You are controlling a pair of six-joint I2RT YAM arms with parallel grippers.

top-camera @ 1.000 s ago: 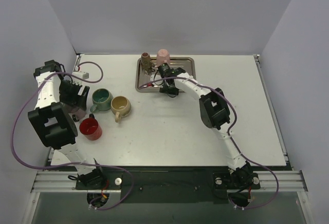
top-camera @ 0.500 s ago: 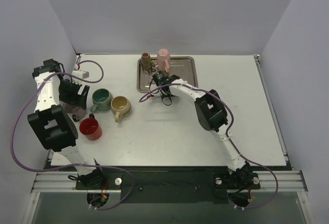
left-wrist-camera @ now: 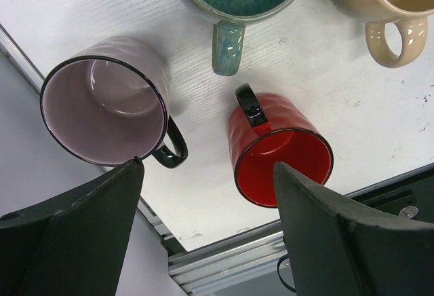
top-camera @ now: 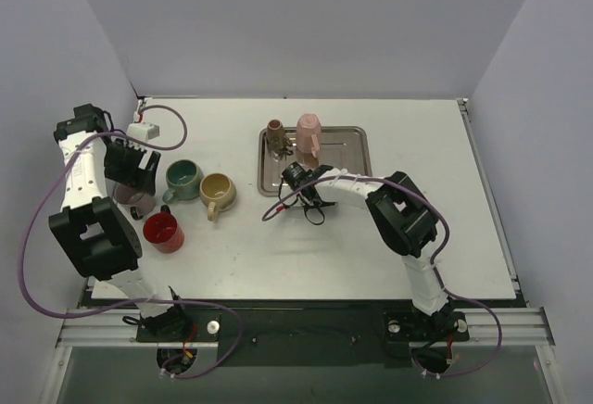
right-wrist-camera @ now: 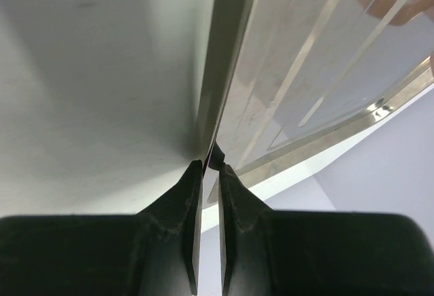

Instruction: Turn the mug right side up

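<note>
Right gripper (right-wrist-camera: 209, 163): fingers clamped on tray (top-camera: 359, 154) rim. Pink mug (top-camera: 309, 133): on tray, toward far edge, beside brown mug (top-camera: 275, 133). Left gripper (left-wrist-camera: 207, 167): spread wide, left edge, above purple mug's handle.

The left arm (top-camera: 83, 168) and right arm (top-camera: 422, 274) are white with black joint blocks, trailing purple cables (top-camera: 22, 246); the left claw (left-wrist-camera: 207, 167) is matte black.

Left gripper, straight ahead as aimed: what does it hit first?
Probably bare table between the purple mug and the red mug; the open left gripper straddles that gap. Depth is unclear, so a finger might clip a rim.
</note>
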